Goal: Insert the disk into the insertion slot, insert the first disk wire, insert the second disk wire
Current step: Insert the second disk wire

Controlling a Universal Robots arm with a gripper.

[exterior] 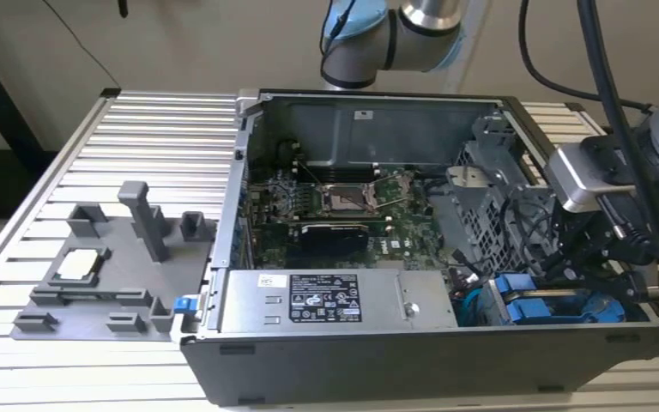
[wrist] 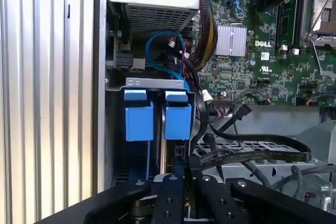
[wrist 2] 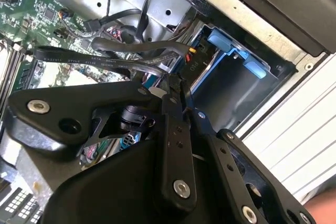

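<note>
Down at the near corner of the open computer case (exterior: 421, 360), on the exterior view's right, the gripper (wrist: 184, 174) is lowered into the drive bays. In the first wrist view its black fingers (wrist: 170, 198) come close together at the tips over the back edge of a blue-framed carrier, but whether they are pinching anything there I cannot tell. The disk (wrist: 177, 121) in its blue frame stands upright in the insertion slot (wrist: 157, 83), right beside a second blue carrier (wrist: 139, 120) in the neighbouring bay; both blue handles poke up side by side under a grey metal bracket. Loose black flat cables (wrist: 252, 153) drape across just beside the gripper, and in the second wrist view a similar cable (wrist 2: 110, 59) runs over the fingers toward the blue frame (wrist 2: 228, 48). Further in lies the green motherboard (exterior: 329, 202), with the silver power supply (exterior: 323, 300) along the near wall. Beyond the case on the exterior view's left, a grey fixture tray (exterior: 112, 266) sits on the ribbed metal counter (exterior: 158, 137).
</note>
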